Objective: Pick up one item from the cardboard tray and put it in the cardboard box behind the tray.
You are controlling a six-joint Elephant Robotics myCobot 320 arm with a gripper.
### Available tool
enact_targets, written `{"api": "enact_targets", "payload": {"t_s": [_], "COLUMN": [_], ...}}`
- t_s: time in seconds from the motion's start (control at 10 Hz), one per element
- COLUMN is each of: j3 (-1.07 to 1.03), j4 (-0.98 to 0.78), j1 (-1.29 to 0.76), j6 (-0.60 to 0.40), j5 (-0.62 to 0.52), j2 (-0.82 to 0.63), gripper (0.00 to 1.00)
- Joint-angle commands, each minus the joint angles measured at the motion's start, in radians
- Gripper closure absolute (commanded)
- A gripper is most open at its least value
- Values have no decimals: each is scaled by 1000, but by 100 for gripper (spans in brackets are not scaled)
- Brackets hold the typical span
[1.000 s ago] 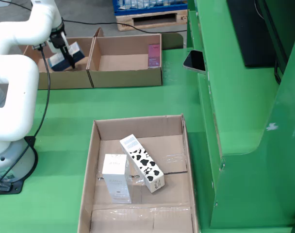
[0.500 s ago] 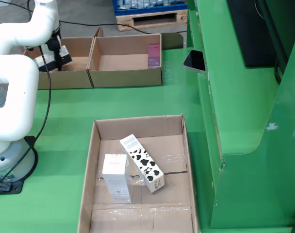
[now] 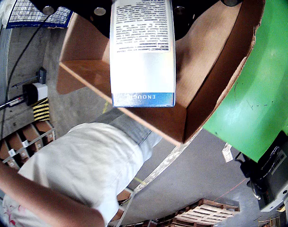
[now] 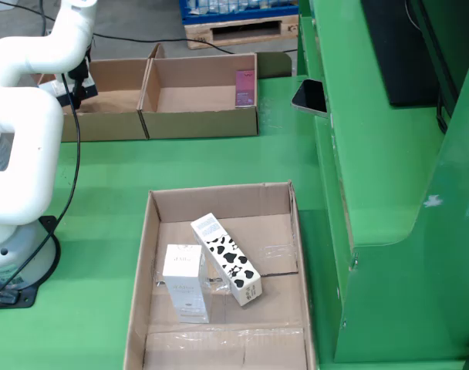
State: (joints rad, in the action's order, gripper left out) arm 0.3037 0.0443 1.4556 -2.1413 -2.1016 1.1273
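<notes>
In the wrist view a white and silver carton with a blue end (image 3: 141,52) hangs close under my gripper (image 3: 142,8). It is held over the open left cardboard box (image 3: 215,61). The black jaw parts show on either side of the carton. In the fixed view my gripper (image 4: 74,81) is over the left cardboard box (image 4: 103,123) behind the tray. The cardboard tray (image 4: 219,196) in front holds a white carton (image 4: 184,281) and a cow-patterned carton (image 4: 227,258) lying side by side.
A second cardboard box (image 4: 200,123) stands to the right of the first, with a pink item (image 4: 244,86) inside. A phone (image 4: 310,96) lies on the green ledge. The arm's base (image 4: 15,254) stands at the left. A person in a white shirt (image 3: 87,165) is near in the wrist view.
</notes>
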Motion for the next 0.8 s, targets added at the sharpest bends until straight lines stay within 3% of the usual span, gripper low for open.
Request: {"api": "enact_targets", "payload": {"t_s": [0.0, 0.6, 0.7], "j3": [-24, -24, -24], "j4": [10, 10, 10], "j1": [3, 3, 3], "j6": [-6, -6, -6], "j5": [-403, -403, -403], "j2": [-40, -40, -40], "gripper": [60, 0, 0]}}
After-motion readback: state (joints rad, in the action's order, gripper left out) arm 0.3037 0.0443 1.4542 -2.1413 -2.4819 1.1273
